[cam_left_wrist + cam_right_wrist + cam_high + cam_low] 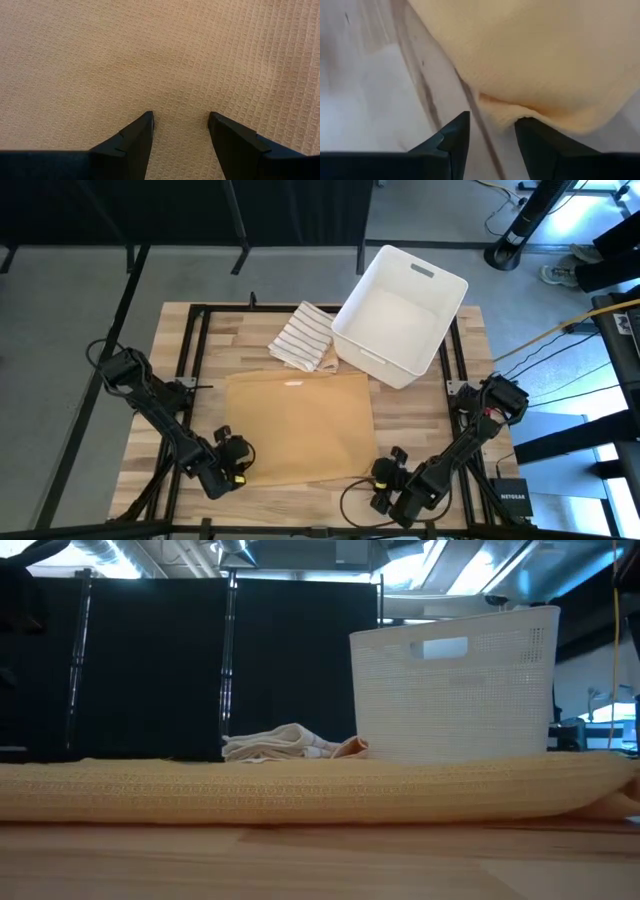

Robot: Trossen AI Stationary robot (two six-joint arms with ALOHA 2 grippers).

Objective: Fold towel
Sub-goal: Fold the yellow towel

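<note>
Left gripper (180, 125): fingers spread, tips down on the tan towel (300, 425) near its near-left corner, nothing pinched. Right gripper (492, 127): fingers spread, straddling the towel's near-right edge, not closed on it. The towel lies flat mid-table, near of the white basket (400, 315) and a striped cloth (303, 337). Risk: the left tips sit on open weave inboard of the edge; closing there would likely bunch cloth and skew the fold.

Tan waffle-weave towel (300, 792) spread flat on the wooden tabletop (320, 862), covering only the middle. Behind it, crumpled striped cloth (285, 744) just beside a white perforated basket (452, 680). Black curtain panels (150, 660) in the background.
</note>
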